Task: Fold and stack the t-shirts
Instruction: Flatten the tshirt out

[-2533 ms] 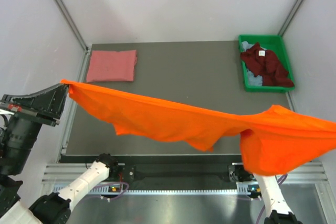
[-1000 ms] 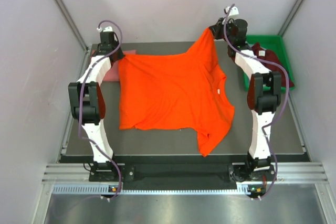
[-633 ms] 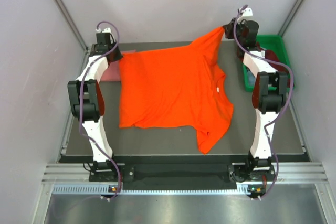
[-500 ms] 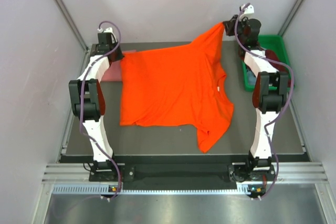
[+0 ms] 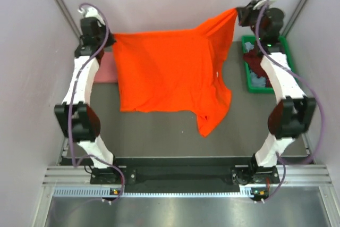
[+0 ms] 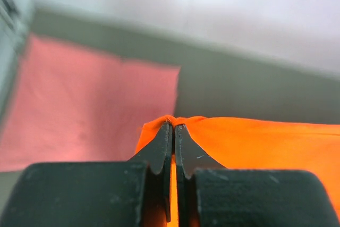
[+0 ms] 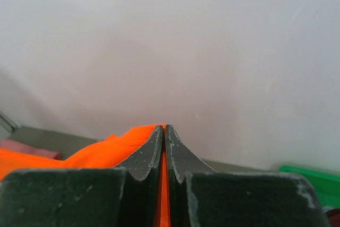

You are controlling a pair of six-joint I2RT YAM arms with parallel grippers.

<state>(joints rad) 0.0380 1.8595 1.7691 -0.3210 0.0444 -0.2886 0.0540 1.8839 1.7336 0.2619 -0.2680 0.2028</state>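
My left end effector [image 5: 108,37] was clenched on the far left corner of the orange t-shirt [image 5: 170,73]. In my left wrist view the two fingers [image 6: 162,147] were pressed together with a fold of orange cloth [image 6: 255,142] pinched between them. Just beyond and below them lay the salmon pink t-shirt [image 6: 90,104], folded flat at the far left of the desk [image 5: 159,136], with the orange cloth partly over its right edge in the top view.

The orange t-shirt was stretched taut between my two arms along the far side of the desk. Its long axis ran left to right, with the neck end and a small white tag toward the right. The body hung down toward the near edge, and one sleeve drooped lowest at the near right.

My right end effector [image 5: 237,12] was raised higher than the left and clamped on the far right corner of the shirt [image 7: 106,150].

At the far right stood the green bin [image 5: 257,90], which held the crumpled maroon t-shirt [image 5: 254,63] and the pale blue-grey t-shirt [image 5: 258,81].
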